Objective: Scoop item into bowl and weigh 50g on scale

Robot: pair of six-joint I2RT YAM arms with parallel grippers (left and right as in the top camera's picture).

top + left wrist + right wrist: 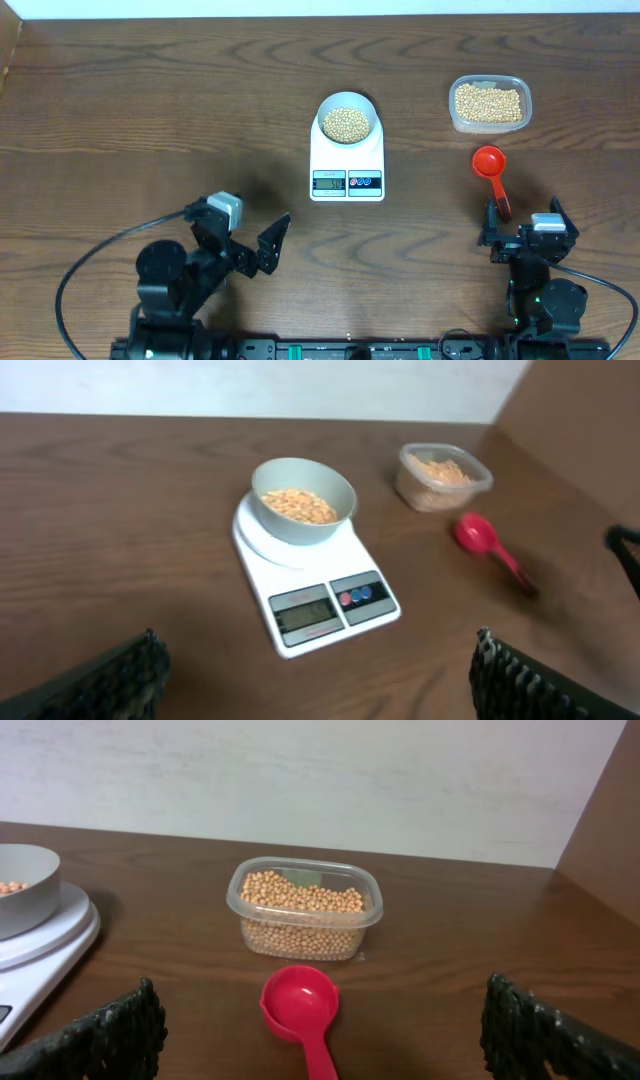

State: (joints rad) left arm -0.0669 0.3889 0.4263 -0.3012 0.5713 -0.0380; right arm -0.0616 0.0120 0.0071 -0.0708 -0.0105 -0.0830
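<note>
This is looking like a robotics lab bench: the left arm and the right arm are sitting mounted on a black rail along the near edge of a dark wood-grain table, a black cable is looping out beside the left arm, and a bare white wall is backing the far side.

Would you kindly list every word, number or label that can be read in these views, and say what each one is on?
No text can be read in any view.
LCD display on the scale: dark digits show, too small and blurred to read.
Round buttons: any marks are too small to read.
Clear plastic tub: a greenish patch behind the beans, no legible lettering.
Bowl and red scoop: no markings visible.
</note>
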